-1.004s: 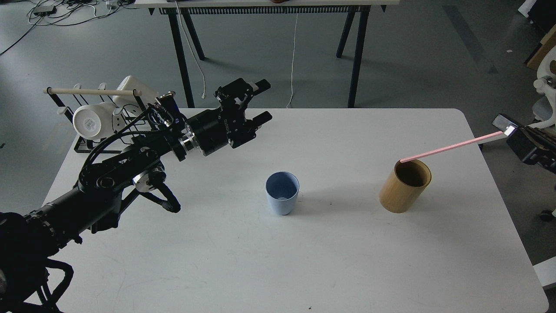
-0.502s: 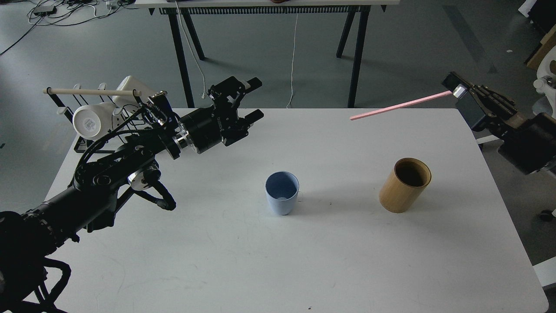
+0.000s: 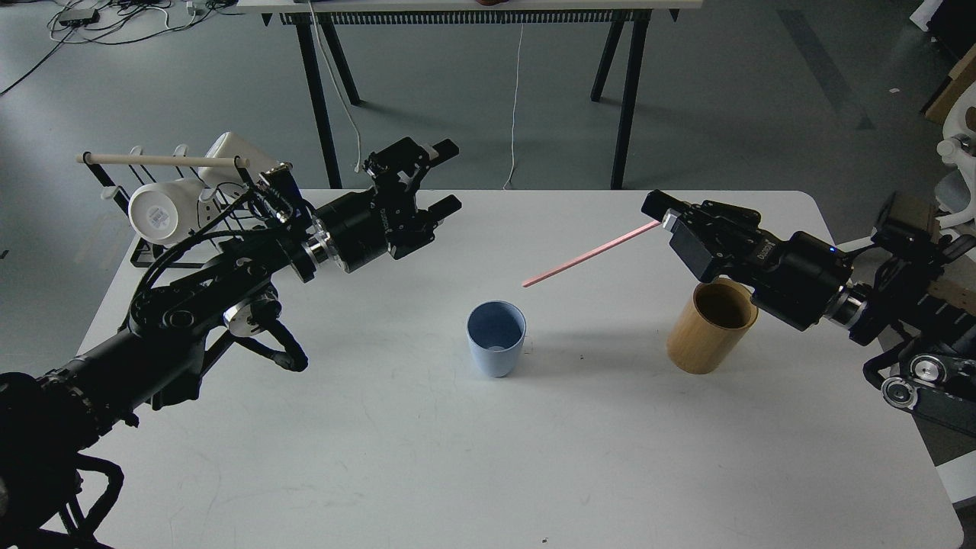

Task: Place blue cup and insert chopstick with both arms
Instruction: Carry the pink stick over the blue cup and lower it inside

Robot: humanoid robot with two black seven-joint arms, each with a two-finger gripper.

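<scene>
blue cup (image 3: 496, 347): light-blue tapered tumbler, upright, table (image 3: 427, 457) centre | chopstick (image 3: 591, 255): thin pale-pink, tilted, at cup's 1 o'clock, pinched by right gripper (image 3: 662, 217) | left gripper (image 3: 446, 177): fingers spread, empty, 11 o'clock

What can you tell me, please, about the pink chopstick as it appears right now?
The chopstick is one thin, straight, pale-pink stick, smooth like plastic. The right tool grips its far end, so it hangs in the air above the table, slanting down and left. Its free tip points toward the blue cup but stays outside it, touching nothing else.
</scene>
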